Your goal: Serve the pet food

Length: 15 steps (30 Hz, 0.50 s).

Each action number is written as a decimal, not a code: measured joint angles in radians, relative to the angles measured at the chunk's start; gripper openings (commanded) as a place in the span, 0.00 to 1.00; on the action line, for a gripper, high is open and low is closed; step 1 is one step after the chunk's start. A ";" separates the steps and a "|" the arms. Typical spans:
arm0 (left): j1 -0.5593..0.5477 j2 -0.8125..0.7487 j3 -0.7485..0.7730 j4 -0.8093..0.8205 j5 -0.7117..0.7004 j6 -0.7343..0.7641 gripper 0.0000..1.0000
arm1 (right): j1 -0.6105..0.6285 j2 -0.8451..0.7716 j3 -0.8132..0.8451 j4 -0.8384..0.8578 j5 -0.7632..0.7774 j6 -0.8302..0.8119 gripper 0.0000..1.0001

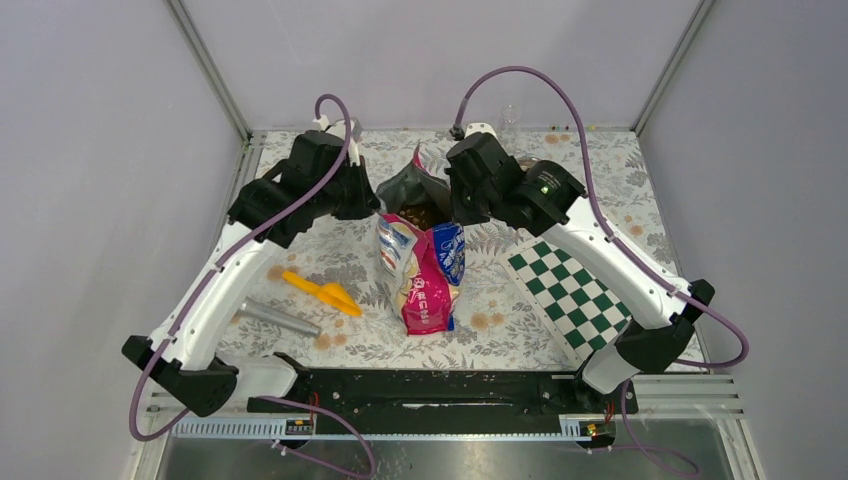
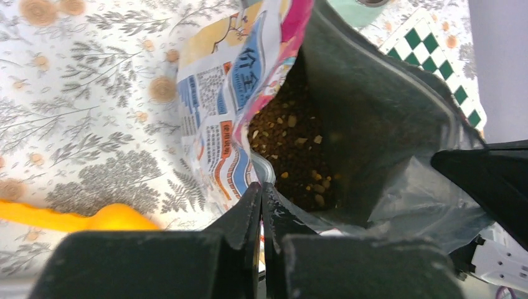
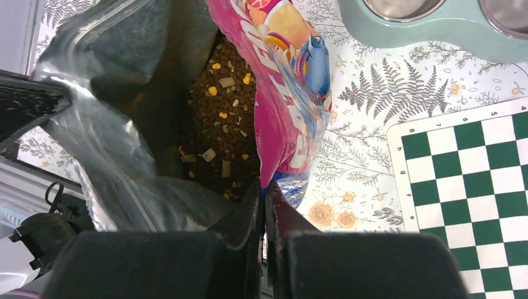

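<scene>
My left gripper (image 2: 261, 190) and right gripper (image 3: 264, 187) each pinch the bag (image 1: 430, 285) at opposite edges of its mouth; the pet food (image 3: 221, 118) lies inside, between them, nearer neither

I'm watching my left arm (image 1: 225, 275) and right arm (image 1: 620, 262) showing glossy white shells (image 1: 195, 325) between matte black joint housings (image 1: 318, 160). A purple cable (image 1: 515, 68) is running along each, and a small green light (image 1: 546, 187) is glowing on the right wrist.
</scene>
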 measured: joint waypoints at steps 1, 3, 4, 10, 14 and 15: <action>0.004 -0.011 0.000 -0.013 -0.017 0.000 0.00 | 0.001 0.000 0.000 0.000 0.006 0.000 0.00; 0.009 -0.024 0.000 -0.027 -0.037 0.003 0.00 | 0.002 0.000 0.000 0.000 0.010 0.000 0.04; 0.011 -0.027 0.000 -0.027 -0.039 0.005 0.00 | 0.003 0.000 0.000 0.002 0.011 0.000 0.11; 0.026 -0.029 -0.017 0.000 -0.008 0.038 0.45 | 0.005 -0.003 0.000 0.024 0.035 -0.024 0.59; 0.046 -0.010 -0.015 0.044 0.006 0.056 0.63 | 0.004 -0.003 0.000 0.045 0.045 -0.048 0.72; 0.049 0.000 -0.014 0.051 0.007 0.060 0.65 | 0.004 -0.003 0.000 0.050 0.045 -0.053 0.73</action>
